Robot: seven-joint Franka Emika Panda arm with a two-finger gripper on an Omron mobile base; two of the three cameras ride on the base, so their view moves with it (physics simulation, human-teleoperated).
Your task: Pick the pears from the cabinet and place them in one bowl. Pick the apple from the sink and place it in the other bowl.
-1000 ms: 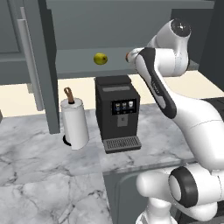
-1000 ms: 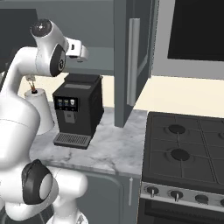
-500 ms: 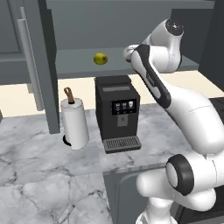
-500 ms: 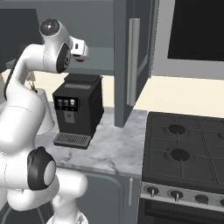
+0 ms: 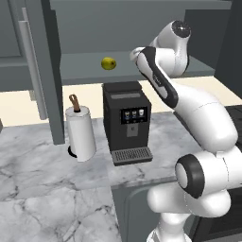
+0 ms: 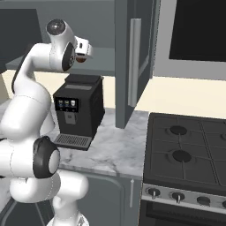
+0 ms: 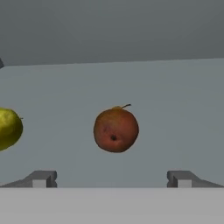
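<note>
Pincer released, jaws spread wide, grasping nothing; finger tips apart at the bottom of the hand view, each well off to a side of the fruit. Brownish-red apple straight ahead of the pincer, centred between the two tips, not touching either, resting on the grey cabinet shelf. Yellow-green pear to the pincer's left on the same shelf, apart from the brownish-red apple, cut by the edge of the hand view. In the left base view, the yellow-green pear on the shelf, left of the raised hand, with the arm reaching up to shelf level. In the right base view, the brownish-red apple just ahead of the hand, partly hidden by it. Black coffee machine below the pincer on the marble counter, paper towel roll beside the machine. Open cabinet door to the right of the hand, stove lower right.
</note>
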